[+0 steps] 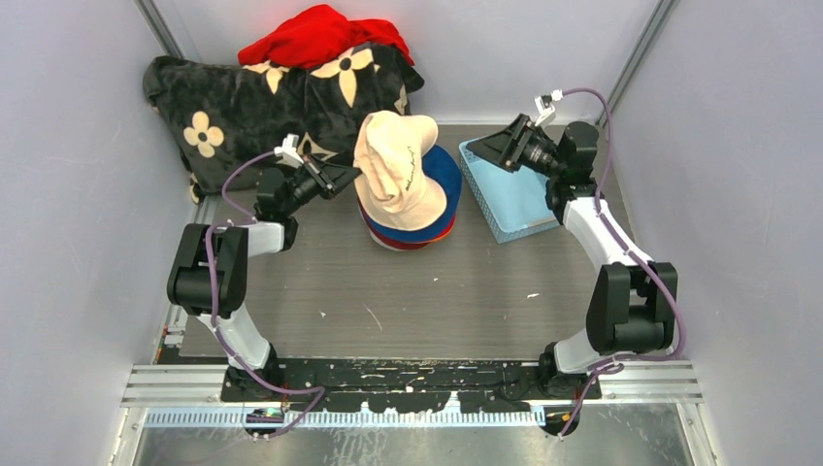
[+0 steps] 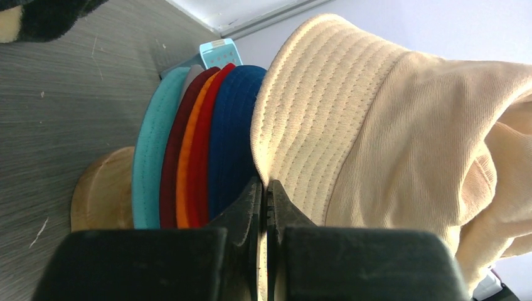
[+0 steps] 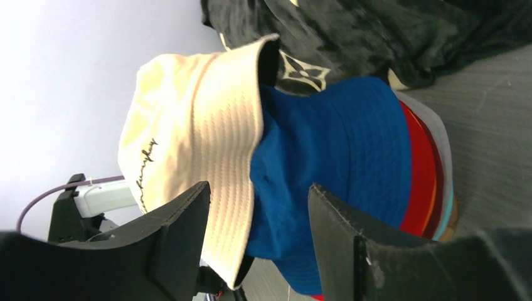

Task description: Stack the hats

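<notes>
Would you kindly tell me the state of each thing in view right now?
cream hat: crooked atop the stack, brim pinched
left gripper: shut on cream hat
right gripper: open, holding nothing
royal blue hat: stacked, under cream hat
basket: upright
black blanket: crumpled

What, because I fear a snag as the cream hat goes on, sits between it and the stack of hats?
Nothing visible. The cream hat, pinched at its brim by the left gripper, lies directly against the blue hat topping the stack. The right gripper stands open close to the hats, holding nothing.
</notes>
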`<state>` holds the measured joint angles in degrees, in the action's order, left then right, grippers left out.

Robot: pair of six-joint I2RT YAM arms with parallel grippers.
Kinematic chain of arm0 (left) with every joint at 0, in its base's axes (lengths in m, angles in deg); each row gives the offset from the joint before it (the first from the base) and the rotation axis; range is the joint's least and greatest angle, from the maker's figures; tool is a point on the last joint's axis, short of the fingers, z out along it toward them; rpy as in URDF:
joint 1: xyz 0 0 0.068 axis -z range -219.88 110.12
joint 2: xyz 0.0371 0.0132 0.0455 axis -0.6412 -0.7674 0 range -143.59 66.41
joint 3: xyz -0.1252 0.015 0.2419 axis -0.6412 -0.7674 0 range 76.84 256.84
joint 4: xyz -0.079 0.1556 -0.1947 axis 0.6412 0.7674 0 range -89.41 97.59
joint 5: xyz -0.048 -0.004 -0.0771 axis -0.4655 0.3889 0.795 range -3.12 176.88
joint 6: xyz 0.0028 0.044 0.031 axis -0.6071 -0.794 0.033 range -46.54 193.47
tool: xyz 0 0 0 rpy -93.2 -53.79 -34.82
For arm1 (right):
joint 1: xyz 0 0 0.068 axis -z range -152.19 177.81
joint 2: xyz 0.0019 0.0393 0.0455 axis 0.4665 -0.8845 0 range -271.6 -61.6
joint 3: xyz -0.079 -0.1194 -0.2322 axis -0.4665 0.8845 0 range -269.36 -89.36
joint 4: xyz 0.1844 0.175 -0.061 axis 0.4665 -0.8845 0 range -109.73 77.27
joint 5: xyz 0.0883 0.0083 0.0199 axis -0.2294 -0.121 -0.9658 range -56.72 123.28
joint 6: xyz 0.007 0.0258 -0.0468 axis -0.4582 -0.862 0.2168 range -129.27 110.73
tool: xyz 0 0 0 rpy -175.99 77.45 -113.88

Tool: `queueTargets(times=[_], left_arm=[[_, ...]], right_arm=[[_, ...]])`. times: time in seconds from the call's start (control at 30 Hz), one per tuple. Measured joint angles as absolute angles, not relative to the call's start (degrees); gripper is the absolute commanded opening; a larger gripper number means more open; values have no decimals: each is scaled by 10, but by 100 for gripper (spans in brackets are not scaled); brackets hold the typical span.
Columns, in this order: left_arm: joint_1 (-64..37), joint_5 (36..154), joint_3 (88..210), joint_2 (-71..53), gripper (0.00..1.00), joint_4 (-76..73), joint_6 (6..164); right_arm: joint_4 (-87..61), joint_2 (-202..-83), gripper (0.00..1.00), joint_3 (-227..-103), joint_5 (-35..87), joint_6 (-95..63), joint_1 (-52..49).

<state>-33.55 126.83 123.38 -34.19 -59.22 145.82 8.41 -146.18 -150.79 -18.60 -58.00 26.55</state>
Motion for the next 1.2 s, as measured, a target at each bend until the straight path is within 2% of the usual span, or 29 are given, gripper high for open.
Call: queueTargets(times=[0.63,0.73,0.83,0.9,1.0,1.2], left_arm=[[-309,1255,1265,-306,0,-488,1413],[-307,1254,1266,-306,0,-481,1408],[-306,1252,1267,-306,0,-478,1406],[-306,1251,1267,-306,0,-476,1405],[-306,1251,1270,-306,0,-472,1405],[-306,1251,1275,-306,0,-459,1404]], right_arm=[[454,-1690,62,-1607,-233,-803,201],[525,-1725,48,-1619,-240,-854,197],[583,-1749,20,-1628,-244,-901,196],[612,-1757,7,-1631,-245,-924,196],[647,-1759,1,-1631,-245,-955,196],[682,-1759,1,-1631,-245,-987,196]])
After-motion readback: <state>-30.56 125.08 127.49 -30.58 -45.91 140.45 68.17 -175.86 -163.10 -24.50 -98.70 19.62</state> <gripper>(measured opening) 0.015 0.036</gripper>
